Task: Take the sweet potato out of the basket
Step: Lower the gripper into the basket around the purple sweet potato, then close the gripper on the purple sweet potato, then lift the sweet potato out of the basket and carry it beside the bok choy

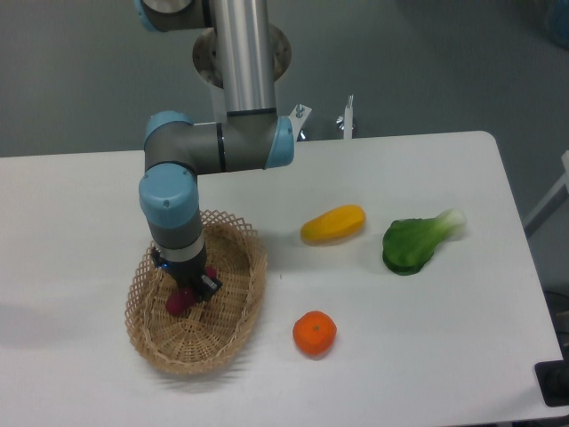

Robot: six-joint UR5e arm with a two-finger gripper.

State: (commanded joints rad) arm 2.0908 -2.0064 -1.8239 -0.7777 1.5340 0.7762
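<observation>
White table (427,356) against a plain grey wall (427,62).

basket (238,307) rim rings pincer (188,290), orange (315,334) near outside

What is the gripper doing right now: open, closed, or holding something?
Gripper: down in the basket, fingers around the sweet potato; whether they are clamped on it cannot be told.

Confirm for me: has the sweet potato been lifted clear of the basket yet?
No, the sweet potato lies low inside the basket, with the gripper down on it.
</observation>
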